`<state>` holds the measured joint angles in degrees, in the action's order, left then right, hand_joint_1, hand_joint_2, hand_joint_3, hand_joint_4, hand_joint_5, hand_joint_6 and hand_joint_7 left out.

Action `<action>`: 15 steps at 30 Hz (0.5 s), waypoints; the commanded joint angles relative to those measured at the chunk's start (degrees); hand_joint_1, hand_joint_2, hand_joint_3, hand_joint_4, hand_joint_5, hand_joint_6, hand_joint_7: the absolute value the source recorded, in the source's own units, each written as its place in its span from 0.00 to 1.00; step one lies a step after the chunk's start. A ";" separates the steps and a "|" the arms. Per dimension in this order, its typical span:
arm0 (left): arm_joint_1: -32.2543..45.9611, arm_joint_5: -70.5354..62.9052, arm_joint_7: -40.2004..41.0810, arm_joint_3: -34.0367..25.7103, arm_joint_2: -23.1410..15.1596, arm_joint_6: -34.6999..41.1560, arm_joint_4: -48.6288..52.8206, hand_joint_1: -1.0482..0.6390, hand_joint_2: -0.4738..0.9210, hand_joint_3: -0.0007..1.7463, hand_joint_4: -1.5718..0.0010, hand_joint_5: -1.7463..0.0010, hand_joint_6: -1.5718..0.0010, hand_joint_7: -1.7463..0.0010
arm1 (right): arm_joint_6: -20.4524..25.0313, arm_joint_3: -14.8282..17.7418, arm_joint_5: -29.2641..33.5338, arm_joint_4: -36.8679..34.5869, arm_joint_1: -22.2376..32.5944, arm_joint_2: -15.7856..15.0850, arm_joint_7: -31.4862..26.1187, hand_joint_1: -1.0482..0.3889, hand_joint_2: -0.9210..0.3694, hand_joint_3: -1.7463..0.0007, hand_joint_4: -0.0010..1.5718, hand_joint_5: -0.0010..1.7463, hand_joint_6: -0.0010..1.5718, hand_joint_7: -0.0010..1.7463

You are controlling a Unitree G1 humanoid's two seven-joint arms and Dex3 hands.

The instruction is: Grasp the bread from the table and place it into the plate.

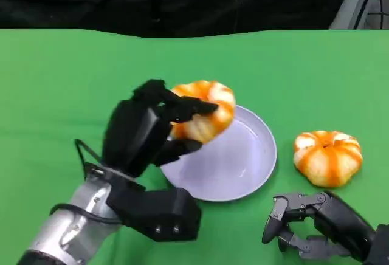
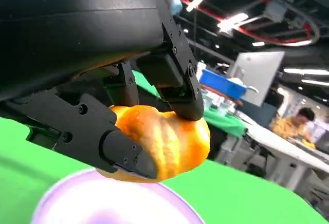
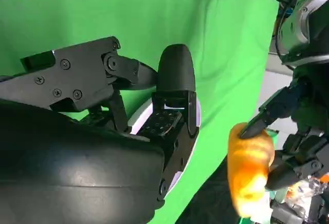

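My left hand (image 1: 149, 131) grips an orange-and-white striped bread (image 1: 205, 110) and holds it in the air over the far-left rim of the pale lavender plate (image 1: 243, 168). The left wrist view shows the bread (image 2: 164, 142) pinched between the fingers (image 2: 123, 152), just above the plate (image 2: 103, 203). A second, similar bread (image 1: 328, 157) lies on the green table to the right of the plate. My right hand (image 1: 304, 225) rests low near the table's front edge, below that second bread, fingers closed and holding nothing. From the right wrist view the held bread (image 3: 249, 172) appears in the other hand.
The green tablecloth (image 1: 61, 82) covers the whole table, with its far edge against a dark background. In the left wrist view, desks, a monitor (image 2: 257, 75) and a seated person (image 2: 295, 124) lie beyond the table.
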<state>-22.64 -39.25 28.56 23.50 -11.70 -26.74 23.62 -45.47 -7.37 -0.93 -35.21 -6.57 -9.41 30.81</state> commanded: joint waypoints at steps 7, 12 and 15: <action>-3.41 -1.67 -1.13 2.52 1.95 -2.54 6.11 0.57 0.96 0.00 0.53 0.31 0.29 0.93 | 2.98 0.00 -0.64 2.34 0.61 -0.44 -0.04 0.67 0.04 0.69 0.47 0.89 0.51 0.70; -4.71 3.25 -5.94 1.43 3.30 -3.59 10.23 0.57 0.99 0.01 0.54 0.35 0.29 0.95 | 1.87 0.00 -0.24 1.94 0.21 -0.42 -0.24 0.67 0.03 0.70 0.49 0.87 0.50 0.70; -5.21 4.78 -7.60 0.81 3.77 -3.81 11.64 0.56 1.00 0.01 0.54 0.36 0.29 0.96 | 1.68 0.01 -0.19 1.91 0.15 -0.42 -0.30 0.67 0.03 0.69 0.47 0.91 0.50 0.70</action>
<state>-27.01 -35.90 22.38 25.22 -7.70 -30.07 34.04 -43.20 -7.46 -0.91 -33.23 -6.40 -9.16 30.76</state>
